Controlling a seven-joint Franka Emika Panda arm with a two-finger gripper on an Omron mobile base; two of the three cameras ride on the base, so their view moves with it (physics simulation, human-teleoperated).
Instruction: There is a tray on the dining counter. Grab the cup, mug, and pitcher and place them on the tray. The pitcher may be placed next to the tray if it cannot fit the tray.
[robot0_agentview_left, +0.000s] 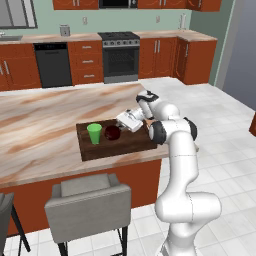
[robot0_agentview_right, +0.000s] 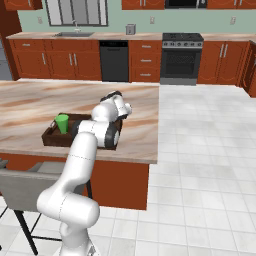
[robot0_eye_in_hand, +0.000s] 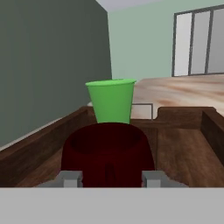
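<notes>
2 vessels, the green cup (robot0_agentview_left: 94, 133) and red mug (robot0_agentview_left: 112, 132), stand in our tray (robot0_agentview_left: 120, 145) on the bench (robot0_agentview_left: 45, 120). Our hand (robot0_eye_in_hand: 112, 178) has its fingers (robot0_eye_in_hand: 70, 178) apart, flanking the mug.

No readable text, label, brand, number or sign appears on anything here.

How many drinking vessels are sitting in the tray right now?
2: the green cup at the tray's left end, and the dark red mug just beside it, directly ahead of the gripper. No pitcher visible.
</notes>
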